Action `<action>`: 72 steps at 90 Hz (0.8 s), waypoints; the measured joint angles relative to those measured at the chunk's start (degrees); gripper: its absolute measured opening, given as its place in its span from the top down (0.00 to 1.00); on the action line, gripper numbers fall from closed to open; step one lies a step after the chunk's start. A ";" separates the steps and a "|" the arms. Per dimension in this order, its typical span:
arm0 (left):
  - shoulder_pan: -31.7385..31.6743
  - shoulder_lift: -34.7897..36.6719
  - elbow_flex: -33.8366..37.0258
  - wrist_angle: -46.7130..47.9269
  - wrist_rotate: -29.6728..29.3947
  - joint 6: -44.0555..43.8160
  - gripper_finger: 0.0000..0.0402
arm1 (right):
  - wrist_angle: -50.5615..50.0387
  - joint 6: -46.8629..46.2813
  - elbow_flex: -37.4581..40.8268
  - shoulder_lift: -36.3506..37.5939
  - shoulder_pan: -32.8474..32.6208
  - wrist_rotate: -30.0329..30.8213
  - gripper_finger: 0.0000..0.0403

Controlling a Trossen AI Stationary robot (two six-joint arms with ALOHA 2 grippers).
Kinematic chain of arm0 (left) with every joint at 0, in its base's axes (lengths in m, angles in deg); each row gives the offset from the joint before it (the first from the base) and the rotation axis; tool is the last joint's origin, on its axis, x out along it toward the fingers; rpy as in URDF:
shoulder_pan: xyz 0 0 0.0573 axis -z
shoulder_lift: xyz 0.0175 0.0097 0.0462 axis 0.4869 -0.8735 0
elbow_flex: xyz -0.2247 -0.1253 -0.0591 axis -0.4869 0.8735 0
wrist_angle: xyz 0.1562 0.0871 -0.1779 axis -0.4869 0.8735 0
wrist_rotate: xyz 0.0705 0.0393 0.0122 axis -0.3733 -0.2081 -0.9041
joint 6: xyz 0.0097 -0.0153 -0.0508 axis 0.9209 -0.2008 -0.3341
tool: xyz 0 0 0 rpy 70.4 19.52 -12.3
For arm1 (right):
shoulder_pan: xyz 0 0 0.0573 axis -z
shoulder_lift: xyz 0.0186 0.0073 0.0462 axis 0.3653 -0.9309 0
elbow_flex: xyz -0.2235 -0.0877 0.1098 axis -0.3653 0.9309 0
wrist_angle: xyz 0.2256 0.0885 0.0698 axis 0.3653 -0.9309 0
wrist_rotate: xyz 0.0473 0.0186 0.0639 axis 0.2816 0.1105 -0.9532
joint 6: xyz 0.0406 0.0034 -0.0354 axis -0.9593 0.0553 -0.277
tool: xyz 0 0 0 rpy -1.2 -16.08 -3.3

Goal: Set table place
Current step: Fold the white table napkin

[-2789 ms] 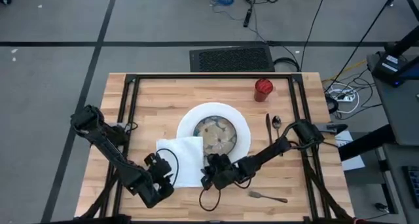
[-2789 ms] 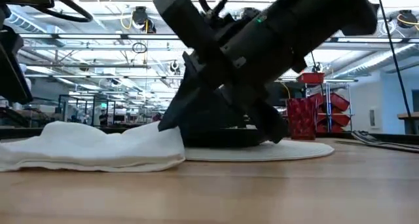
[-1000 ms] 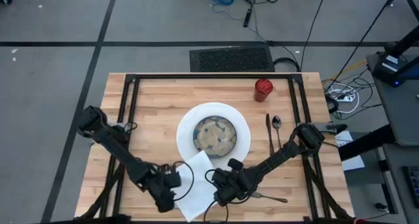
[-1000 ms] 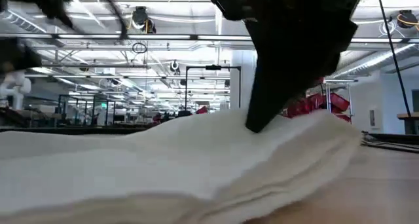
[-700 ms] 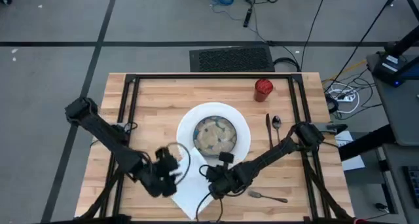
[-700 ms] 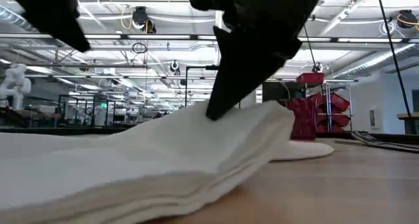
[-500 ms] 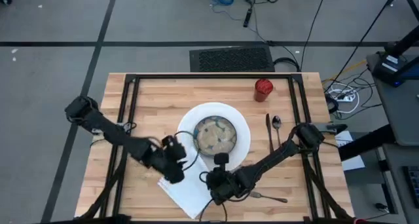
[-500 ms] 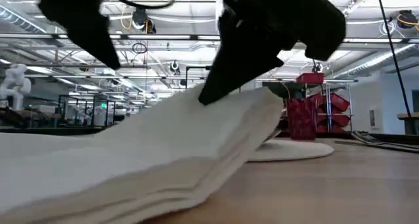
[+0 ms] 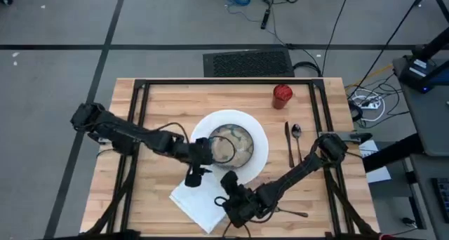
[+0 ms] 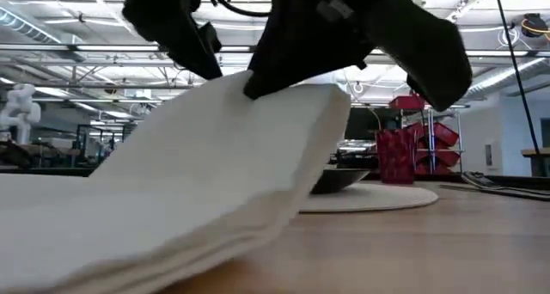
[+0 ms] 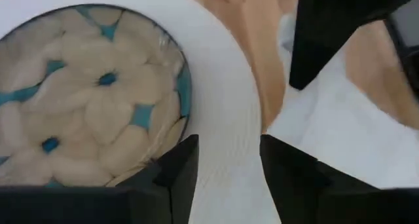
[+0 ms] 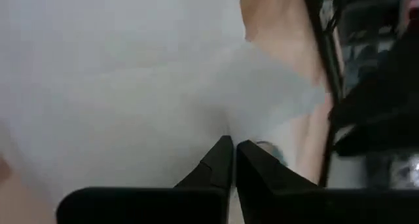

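On the table (image 9: pixel 168 107) a white plate (image 9: pixel 257 138) carries a speckled bowl (image 9: pixel 230 143). The folded white napkin (image 9: pixel 196 201) lies near the front edge, left of the plate, with its far end raised. My right gripper (image 9: pixel 226 198) is shut on that end. My left gripper (image 9: pixel 196 171) hangs open over the plate's near-left rim (image 11: pixel 222 119), touching nothing. Red cup (image 9: pixel 282 95), knife (image 9: pixel 287 142) and spoon (image 9: pixel 297 133) sit right of the plate; the fork (image 9: pixel 291 212) lies by the front edge. My right gripper pinches the napkin's raised far end (image 10: pixel 288 92) between its two fingers (image 12: pixel 219 162), coming from above on a slant. Several folded layers show below the hold. That end is lifted off the table; the napkin slopes down and its near part (image 10: pixel 103 242) lies on the wood.
Black frame rails (image 9: pixel 137 128) cross the table at left, right and back. Bare wood shows at the near left (image 9: pixel 140 205) and behind the plate (image 9: pixel 210 96). Beyond the far edge lies a black mat (image 9: pixel 249 62) on the floor.
My left gripper has gone from the napkin's near-left side toward the far edge and the right, up to the plate's rim. My right gripper has raised the napkin's far end higher; the near part has stayed on the table.
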 joint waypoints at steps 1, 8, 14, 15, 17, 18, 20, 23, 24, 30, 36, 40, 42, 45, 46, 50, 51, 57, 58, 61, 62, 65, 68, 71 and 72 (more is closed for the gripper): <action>-0.28 -0.01 0.00 -0.45 1.01 0.08 0.61 | 0.12 0.50 0.00 0.00 -0.04 0.02 1.00; -1.80 -0.27 -0.01 -2.84 8.46 0.13 0.59 | 0.30 4.31 0.00 0.00 -0.07 0.70 1.00; -2.44 -1.23 -0.04 -3.00 12.78 0.11 0.56 | 0.24 7.46 0.00 -0.02 -0.09 3.30 1.00; -2.49 -1.43 -0.04 -2.88 13.17 0.11 0.56 | 0.23 8.03 0.00 -0.02 -0.09 3.75 1.00; -2.48 -1.86 -0.04 -2.60 13.64 0.12 0.55 | 0.21 9.10 0.00 -0.02 -0.09 4.60 1.00; -2.47 -2.11 -0.04 -2.45 13.78 0.13 0.54 | 0.21 9.67 0.00 -0.02 -0.09 5.07 1.00; -2.43 -2.68 -0.04 -2.10 14.10 0.20 0.54 | 0.23 10.75 -0.02 -0.02 -0.07 5.86 1.00; -2.42 -3.56 -0.04 -1.51 14.49 0.52 0.52 | 0.19 12.01 0.00 -0.02 -0.07 6.40 1.00; -2.41 -3.88 -0.04 -1.30 14.57 0.66 0.52 | 0.20 12.23 0.00 -0.02 -0.07 6.42 1.00; -2.17 -5.50 -0.02 -0.33 14.98 1.17 0.51 | 0.21 12.47 -0.01 -0.02 0.00 6.40 1.00; -2.04 -6.62 -0.02 0.50 15.01 1.59 0.50 | 0.17 11.57 0.00 -0.02 0.17 6.12 1.00; -2.04 -7.00 -0.02 0.94 15.03 2.04 0.50 | 0.15 10.93 -0.02 -0.02 0.18 6.08 1.00; -2.04 -7.10 -0.02 1.19 15.05 2.40 0.50 | 0.13 10.80 -0.02 -0.02 0.20 6.06 1.00; -2.04 -7.16 -0.02 1.60 15.05 2.70 0.50 | 0.12 10.76 -0.02 -0.02 0.20 6.06 1.00; -2.04 -7.18 -0.02 1.76 15.05 2.74 0.50 | 0.12 10.76 -0.02 -0.02 0.19 6.06 1.00; -2.04 -7.19 -0.02 2.15 15.05 2.91 0.50 | 0.12 10.76 -0.02 -0.02 0.17 6.06 1.00; -2.04 -7.19 -0.02 2.20 15.05 2.91 0.50 | 0.11 10.76 -0.01 -0.02 0.17 6.04 1.00; -2.04 -6.86 -0.02 3.57 15.15 3.06 0.50 | 0.06 10.76 -0.02 -0.02 0.17 5.80 1.00; -2.04 -6.73 -0.02 4.07 15.16 3.11 0.50 | 0.06 10.76 -0.02 -0.02 0.17 5.80 1.00; -2.04 -6.36 -0.02 5.61 15.18 3.28 0.50 | 0.07 10.74 -0.02 -0.02 0.17 5.73 1.00; -2.04 -6.26 -0.02 6.08 15.19 3.46 0.50 | 0.07 10.71 -0.02 -0.02 0.17 5.66 1.00; -2.08 -5.90 -0.02 7.48 15.20 4.06 0.50 | 0.08 10.46 -0.02 -0.02 0.17 5.21 1.00; -2.10 -5.46 -0.04 9.35 15.22 4.24 0.50 | 0.10 10.15 -0.02 -0.02 0.17 4.53 1.00; -2.11 -5.11 -0.04 11.64 15.20 4.24 0.50 | 0.12 9.78 -0.02 -0.02 0.17 4.26 1.00; -2.15 -5.06 -0.03 12.35 15.18 4.24 0.50 | 0.09 9.68 -0.02 -0.02 0.17 4.25 1.00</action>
